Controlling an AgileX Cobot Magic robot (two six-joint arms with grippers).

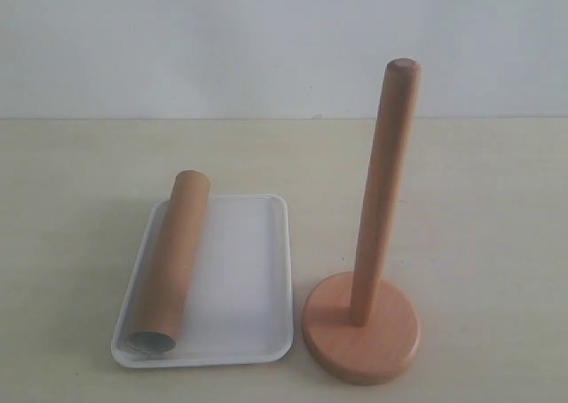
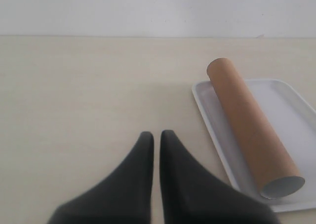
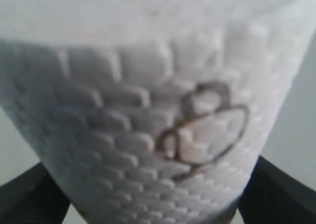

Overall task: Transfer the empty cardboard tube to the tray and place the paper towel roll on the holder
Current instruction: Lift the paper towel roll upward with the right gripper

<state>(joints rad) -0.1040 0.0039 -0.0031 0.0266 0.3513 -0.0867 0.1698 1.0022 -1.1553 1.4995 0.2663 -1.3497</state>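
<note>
The brown cardboard tube [image 1: 173, 259] [image 2: 252, 127] lies lengthwise along one side of the white tray [image 1: 244, 288] [image 2: 291, 110]. Beside the tray stands the wooden holder [image 1: 362, 327], its tall dowel [image 1: 384, 185] bare. Neither arm shows in the exterior view. My left gripper [image 2: 156, 133] hovers over bare table beside the tray, its black fingers [image 2: 136, 174] shut with nothing between them. The embossed white paper towel roll [image 3: 148, 110], with a brown-outlined printed figure, fills the right wrist view. My right gripper [image 3: 148, 184] is shut on it, a dark finger [image 3: 276, 194] on each side.
The light beige table [image 1: 479, 208] runs back to a pale wall [image 1: 266, 39]. Tray and holder stand close together near the front edge of the exterior view.
</note>
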